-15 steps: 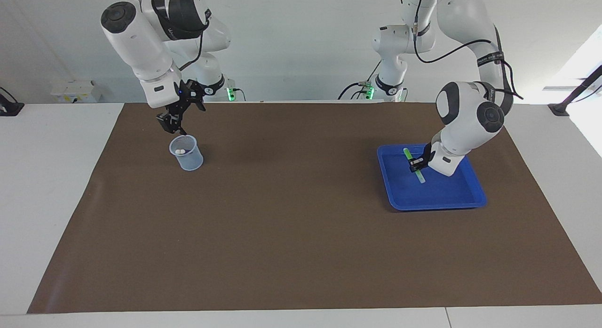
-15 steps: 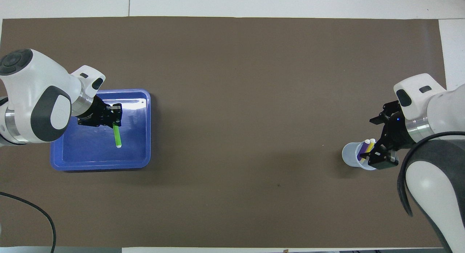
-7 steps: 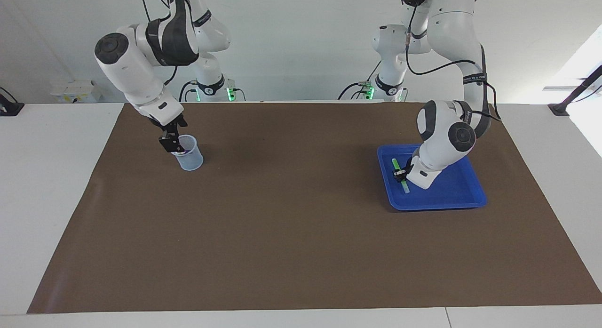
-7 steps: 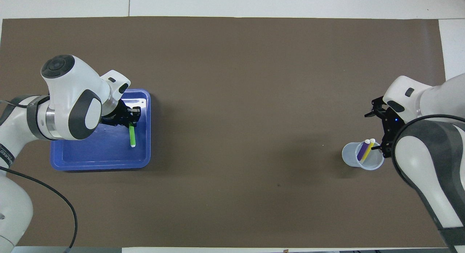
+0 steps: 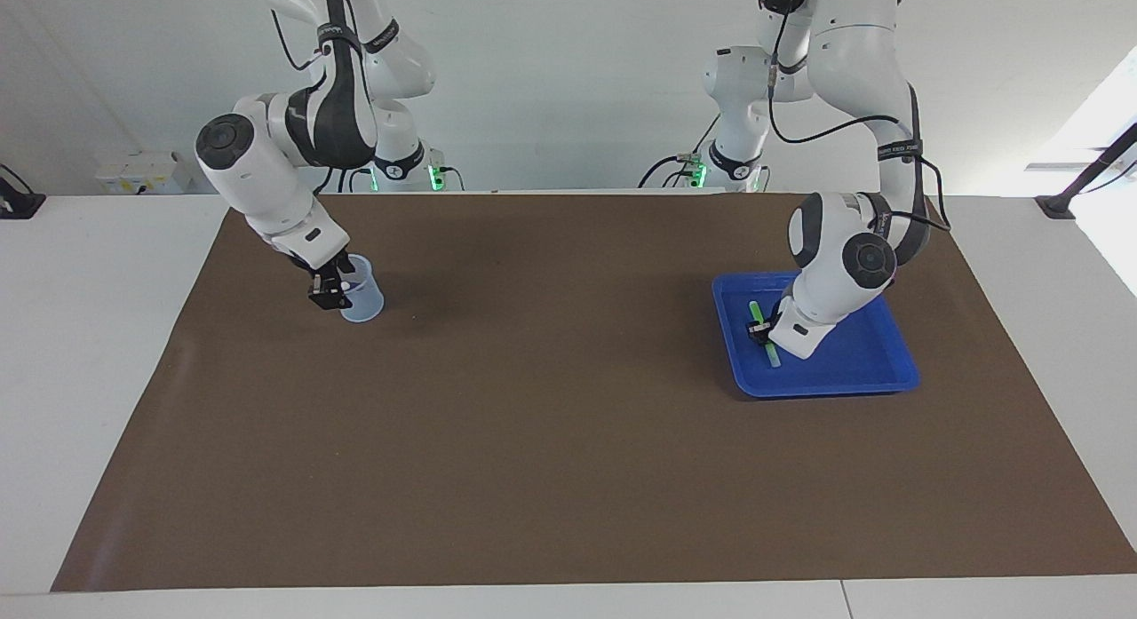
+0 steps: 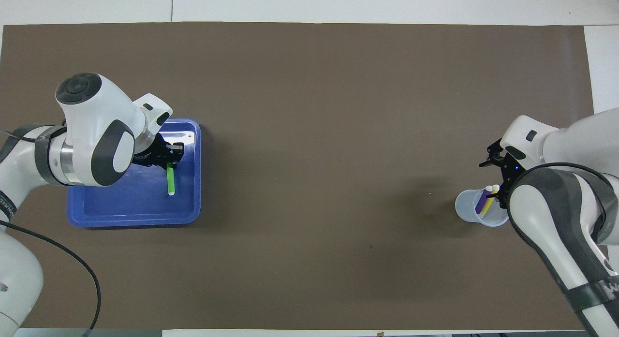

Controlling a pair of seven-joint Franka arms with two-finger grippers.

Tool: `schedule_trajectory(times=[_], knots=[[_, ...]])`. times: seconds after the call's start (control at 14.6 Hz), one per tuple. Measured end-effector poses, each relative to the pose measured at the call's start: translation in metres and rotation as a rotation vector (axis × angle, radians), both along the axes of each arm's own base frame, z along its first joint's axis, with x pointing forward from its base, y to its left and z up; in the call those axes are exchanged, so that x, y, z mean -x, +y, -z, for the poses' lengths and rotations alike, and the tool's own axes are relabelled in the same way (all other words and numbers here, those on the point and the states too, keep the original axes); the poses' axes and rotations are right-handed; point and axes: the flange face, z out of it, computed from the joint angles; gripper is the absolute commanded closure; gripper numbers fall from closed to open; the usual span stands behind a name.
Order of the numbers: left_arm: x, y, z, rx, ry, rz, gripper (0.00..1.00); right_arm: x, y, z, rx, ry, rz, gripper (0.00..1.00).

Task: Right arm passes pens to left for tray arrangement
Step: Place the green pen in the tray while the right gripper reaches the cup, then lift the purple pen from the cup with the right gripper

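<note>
1. The relation that matters sits at the middle left of the facing view: the right hand [image 5: 329, 296] is down at the rim of the translucent cup [image 5: 363, 301], where the purple pen [image 6: 482, 200] and the yellow pen [image 6: 489, 201] stand.
2. Both pens lean with their pale ends up, so their long axes run steeply upward out of the cup, side by side and touching or nearly so. The right arm is by far the nearer to them.
3. The right hand's fingers stand well open, and they have no pen yet; I cannot tell whether they are moving.
4. At the middle right of the facing view, the left hand [image 5: 758, 331] is clamped on the green pen [image 5: 766, 337], low inside the blue tray [image 5: 875, 376].
5. That pen lies along the tray's edge toward the bench's middle, white-tipped end pointing toward the robots.
6. The pens are slim, smooth cylinders; the tray is glossy plastic with a raised rim; the brown mat [image 5: 551, 441] looks matte.
</note>
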Motion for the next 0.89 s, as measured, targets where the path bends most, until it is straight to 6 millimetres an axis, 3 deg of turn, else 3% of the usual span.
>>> schedule_trajectory(times=[0.07,0.14,0.21,0.48,0.89], knots=[[0.0,0.0,0.0,0.0,0.0,0.0,1.0,0.004,-0.002,0.003,0.0,0.004,0.004,0.3],[0.0,0.001,0.0,0.0,0.0,-0.001,0.54,0.009,-0.005,0.006,0.0,0.009,0.011,0.31],[0.0,0.001,0.0,0.0,0.0,-0.001,0.01,0.012,-0.008,0.007,-0.001,0.012,0.018,0.36],[0.0,0.001,0.0,-0.001,0.0,-0.002,0.0,0.02,-0.012,0.013,0.001,0.005,0.027,0.52],[-0.002,0.002,-0.01,-0.003,0.017,-0.002,0.0,0.023,-0.012,0.019,0.001,0.012,0.027,0.55]])
